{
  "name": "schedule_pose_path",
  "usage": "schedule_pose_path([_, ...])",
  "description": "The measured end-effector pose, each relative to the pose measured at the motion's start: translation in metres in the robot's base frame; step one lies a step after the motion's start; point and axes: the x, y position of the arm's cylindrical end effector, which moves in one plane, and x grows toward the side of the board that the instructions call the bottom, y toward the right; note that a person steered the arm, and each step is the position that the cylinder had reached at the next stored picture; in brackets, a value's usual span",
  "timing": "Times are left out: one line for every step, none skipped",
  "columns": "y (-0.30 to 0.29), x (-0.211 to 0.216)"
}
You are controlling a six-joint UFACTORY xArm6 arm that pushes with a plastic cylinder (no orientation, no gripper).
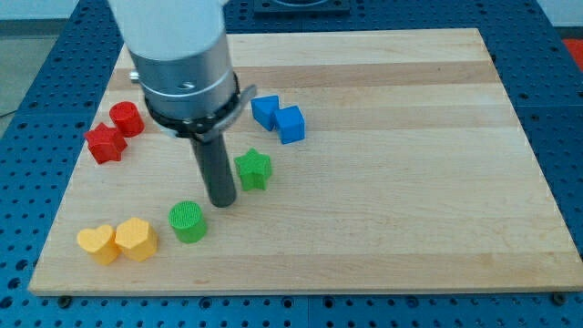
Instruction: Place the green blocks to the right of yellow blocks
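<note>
No legible text, label, brand, number or sign appears on any surface in the camera view; the wooden board [383, 137], the coloured blocks and the arm's housing [178, 55] carry no readable markings.

A pale wooden board [383, 137] lies on a blue perforated table [560, 82] under even light.
</note>
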Motion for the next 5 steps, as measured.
schedule_pose_path([-0.019,0.004])
schedule_pose_path([-0.019,0.012])
schedule_pose_path([-0.019,0.024])
schedule_pose_path([-0.017,0.024])
schedule_pose_path([0.021,0.021])
